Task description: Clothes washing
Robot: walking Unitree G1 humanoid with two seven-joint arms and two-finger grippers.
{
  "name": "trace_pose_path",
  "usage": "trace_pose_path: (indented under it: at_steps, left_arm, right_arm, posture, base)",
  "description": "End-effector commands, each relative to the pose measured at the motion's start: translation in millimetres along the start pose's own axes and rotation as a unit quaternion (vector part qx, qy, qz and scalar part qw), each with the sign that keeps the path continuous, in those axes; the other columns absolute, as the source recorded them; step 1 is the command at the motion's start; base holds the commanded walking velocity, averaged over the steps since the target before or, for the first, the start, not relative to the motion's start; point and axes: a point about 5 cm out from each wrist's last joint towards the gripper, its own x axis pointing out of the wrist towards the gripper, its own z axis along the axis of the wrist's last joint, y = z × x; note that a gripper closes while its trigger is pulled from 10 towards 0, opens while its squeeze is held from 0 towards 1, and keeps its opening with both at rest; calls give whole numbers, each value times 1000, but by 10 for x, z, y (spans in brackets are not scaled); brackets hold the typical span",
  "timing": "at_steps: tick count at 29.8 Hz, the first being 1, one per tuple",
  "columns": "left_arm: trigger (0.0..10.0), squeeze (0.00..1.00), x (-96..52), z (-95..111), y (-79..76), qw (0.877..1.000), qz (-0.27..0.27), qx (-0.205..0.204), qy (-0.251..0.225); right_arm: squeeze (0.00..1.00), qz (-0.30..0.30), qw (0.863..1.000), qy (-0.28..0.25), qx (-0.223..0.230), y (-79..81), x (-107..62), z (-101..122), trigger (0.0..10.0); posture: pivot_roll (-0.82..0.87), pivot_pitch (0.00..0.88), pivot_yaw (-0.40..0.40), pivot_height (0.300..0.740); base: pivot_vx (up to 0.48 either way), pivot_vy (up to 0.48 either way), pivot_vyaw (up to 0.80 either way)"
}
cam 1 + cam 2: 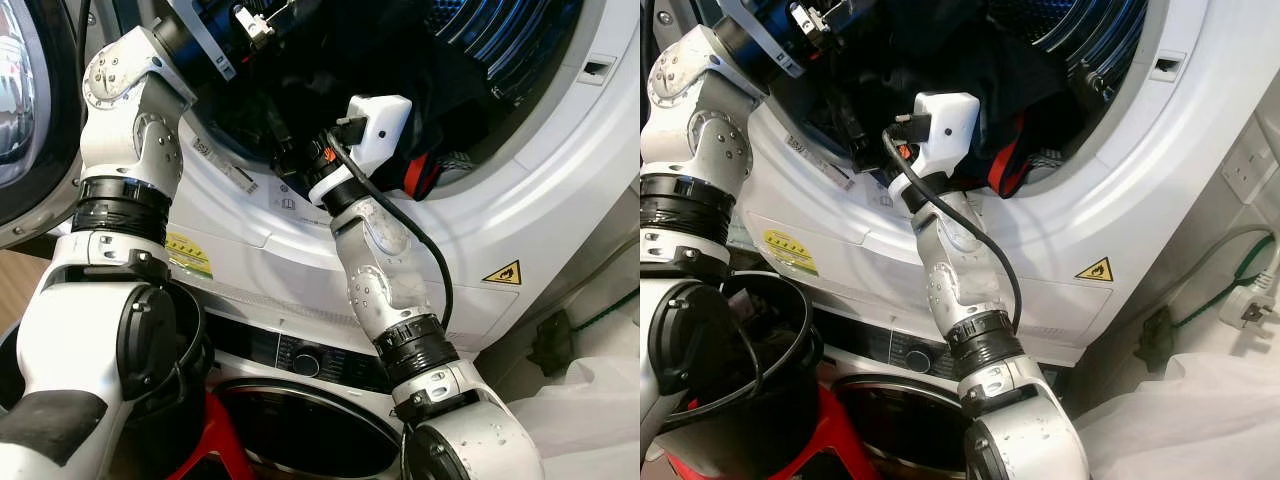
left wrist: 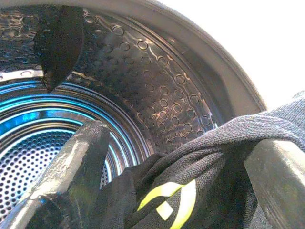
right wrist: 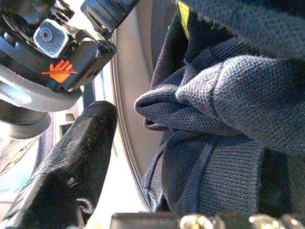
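Both my arms reach into the round opening of the upper machine [image 1: 520,190]. At the mouth of the perforated steel drum [image 2: 157,81], my left gripper [image 2: 181,136] is open, and a dark garment with a yellow-green mark [image 2: 171,200] drapes between its fingers [image 2: 81,167] and over one of them. My right gripper [image 3: 190,119] is open at the drum's rim. Its one visible finger [image 3: 76,157] stands just clear of a dark blue knitted garment [image 3: 224,95]. More dark clothes, one with red trim [image 1: 420,175], lie at the drum's mouth.
The upper machine's door [image 1: 20,110] hangs open on the left. A second machine [image 1: 310,430] with a control knob [image 1: 306,362] sits below. A black basket [image 1: 750,330] stands on a red stool [image 1: 830,430] at lower left. White fabric [image 1: 1200,420] and a green cable [image 1: 1230,285] lie at right.
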Motion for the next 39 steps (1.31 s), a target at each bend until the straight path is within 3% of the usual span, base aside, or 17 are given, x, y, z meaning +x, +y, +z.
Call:
trace_pose_path:
  at_steps: [1, 3, 4, 5, 7, 11, 14, 19, 20, 23, 26, 29, 36, 39]
  left_arm:
    - [10000, 0, 46, 94, -20, 1000, -12, 12, -10]
    - [10000, 0, 46, 94, -20, 1000, -12, 12, -10]
    - [10000, 0, -403, -32, -131, 998, 37, 8, 51]
    - [10000, 0, -536, -65, -184, 996, 52, 7, 74]
    - [10000, 0, -619, -97, -215, 994, 63, 7, 94]
    - [10000, 0, -686, -156, -233, 989, 78, 18, 122]
    - [10000, 0, -693, -127, -246, 990, 88, 16, 111]
    - [10000, 0, -652, 152, -319, 996, 81, 12, 34]
    - [10000, 0, -643, 279, -380, 997, 70, 6, 8]
    - [10000, 0, -676, 540, -573, 999, 35, -13, -13]
    - [10000, 0, -689, 577, -660, 999, 0, -33, 4]
    - [10000, 0, -811, 505, -778, 997, -35, -33, 64]
    - [10000, 0, -928, 659, -822, 997, -2, -7, 73]
    - [10000, 0, -1139, 741, -814, 994, 31, -10, 106]
  right_arm:
    - [0, -2, 1000, -12, -4, -11, 43, 62, 10000]
    - [0, -2, 1000, -12, -4, -11, 43, 62, 10000]
    - [0, -13, 999, -32, -19, -145, 128, 239, 10000]
    - [0, -18, 999, -39, -25, -186, 155, 298, 10000]
    - [0, -22, 998, -45, -28, -213, 173, 339, 10000]
    - [0, -25, 998, -49, -32, -230, 187, 372, 10000]
    - [0, -25, 998, -49, -32, -233, 186, 372, 10000]
    - [0, -24, 998, -46, -29, -227, 167, 333, 10000]
    - [0, -24, 998, -44, -29, -223, 164, 317, 10000]
    - [0, -25, 999, -36, -30, -243, 172, 281, 10000]
    - [0, -28, 999, -31, -32, -252, 171, 263, 10000]
    - [0, -28, 999, -21, -42, -249, 175, 231, 10000]
    - [0, -29, 999, -7, -42, -264, 146, 155, 10000]
    - [0, -32, 998, 1, -45, -279, 130, 119, 10000]
  posture:
    - [48, 0, -44, 740]
    - [48, 0, -44, 740]
    - [88, 0, -53, 740]
    - [89, 0, -54, 740]
    - [85, 0, -51, 740]
    - [82, 0, -49, 740]
    - [85, 0, -50, 740]
    - [86, 0, -50, 740]
    - [86, 0, -53, 740]
    - [102, 0, -61, 740]
    - [105, 0, -63, 740]
    - [112, 0, -66, 740]
    - [121, 0, -71, 740]
    - [127, 0, -72, 740]
  base:
    - [0, 0, 0]
    - [0, 0, 0]
    - [0, 0, 0]
    - [0, 0, 0]
    - [0, 0, 0]
    - [0, 0, 0]
    - [0, 0, 0]
    - [0, 0, 0]
    - [0, 0, 0]
    - [0, 0, 0]
    - [0, 0, 0]
    - [0, 0, 0]
    - [0, 0, 0]
    - [0, 0, 0]
